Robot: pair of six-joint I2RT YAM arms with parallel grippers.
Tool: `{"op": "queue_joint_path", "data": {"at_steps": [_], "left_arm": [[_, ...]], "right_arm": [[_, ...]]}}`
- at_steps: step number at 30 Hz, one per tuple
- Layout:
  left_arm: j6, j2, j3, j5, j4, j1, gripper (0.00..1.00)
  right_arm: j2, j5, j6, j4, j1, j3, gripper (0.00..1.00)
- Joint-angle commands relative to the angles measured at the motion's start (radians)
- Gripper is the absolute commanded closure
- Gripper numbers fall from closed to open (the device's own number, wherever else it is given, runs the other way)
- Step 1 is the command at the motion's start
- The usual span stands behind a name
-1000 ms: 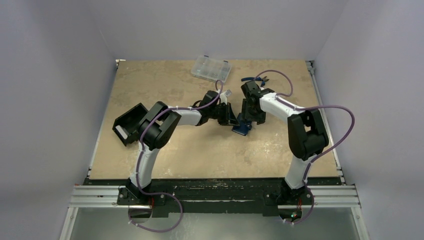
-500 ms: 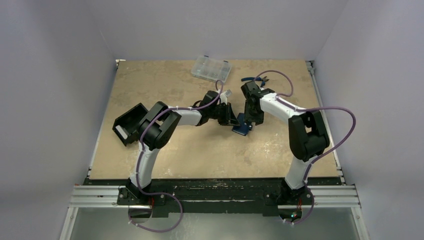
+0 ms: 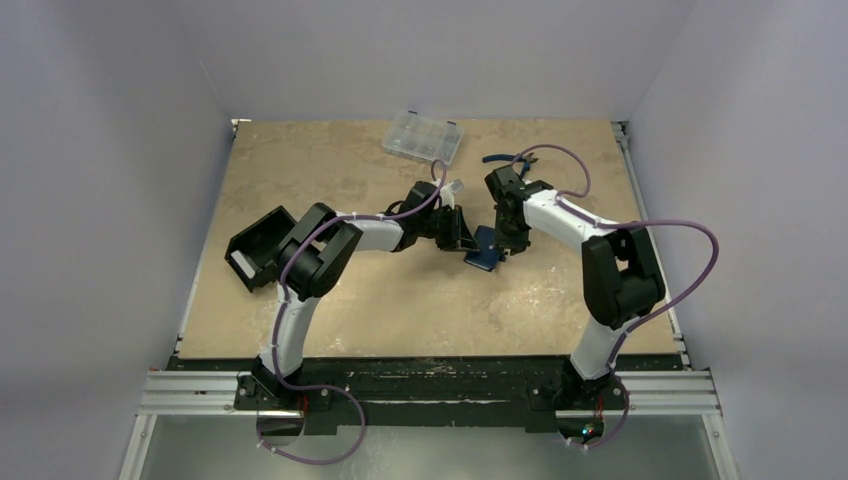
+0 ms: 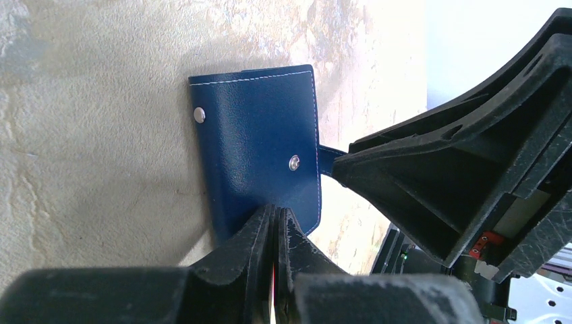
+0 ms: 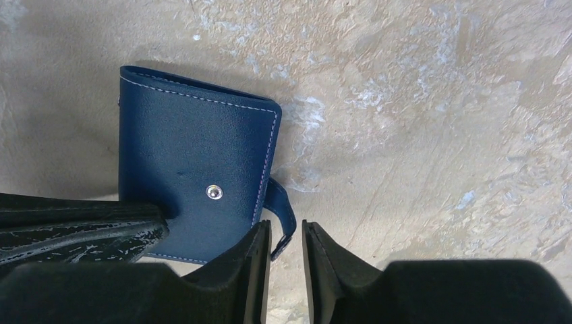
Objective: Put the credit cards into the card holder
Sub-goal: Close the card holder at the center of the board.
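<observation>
The top external view looks down from above and behind the arm bases point(image 3: 270, 385), far enough back to take in the whole tabletop point(image 3: 400, 300), with the card holder point(image 3: 483, 252) small near its middle. The left wrist view sits close to the card holder on its left, looking along its own jaws at it. The right wrist view faces it from equally near on the opposite side, so all three views share the card holder.
</observation>
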Motion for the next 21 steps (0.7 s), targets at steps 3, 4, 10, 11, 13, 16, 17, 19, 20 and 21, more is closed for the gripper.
{"op": "queue_joint_path", "data": {"at_steps": [3,4,10,11,13,16,17,19,20,21], "left_arm": [[0.045,0.041,-0.008,-0.055,-0.086,-0.031,0.96],[0.046,0.041,-0.010,-0.054,-0.086,-0.031,0.96],[0.048,0.040,-0.010,-0.056,-0.088,-0.033,0.96],[0.047,0.039,-0.010,-0.056,-0.089,-0.034,0.96],[0.050,0.039,-0.010,-0.057,-0.092,-0.035,0.96],[0.055,0.035,-0.010,-0.059,-0.098,-0.034,0.96],[0.057,0.034,-0.010,-0.059,-0.100,-0.034,0.96],[0.059,0.033,-0.010,-0.060,-0.104,-0.034,0.96],[0.060,0.032,-0.010,-0.061,-0.105,-0.034,0.96],[0.061,0.032,-0.011,-0.060,-0.105,-0.034,0.96]], "right_arm": [[-0.045,0.004,0.023,-0.007,0.002,-0.005,0.72],[-0.047,0.004,0.023,-0.009,0.002,-0.004,0.74],[-0.078,-0.009,0.029,0.021,0.000,-0.028,0.89],[-0.087,-0.007,0.029,0.034,-0.001,-0.036,0.93],[-0.108,-0.021,0.031,0.082,-0.010,-0.055,1.00],[-0.143,-0.073,0.029,0.151,-0.036,-0.091,1.00],[-0.153,-0.088,0.028,0.171,-0.045,-0.102,1.00],[-0.163,-0.128,0.021,0.207,-0.064,-0.120,1.00],[-0.165,-0.146,0.015,0.224,-0.074,-0.128,1.00],[-0.162,-0.165,0.012,0.237,-0.084,-0.134,1.00]]}}
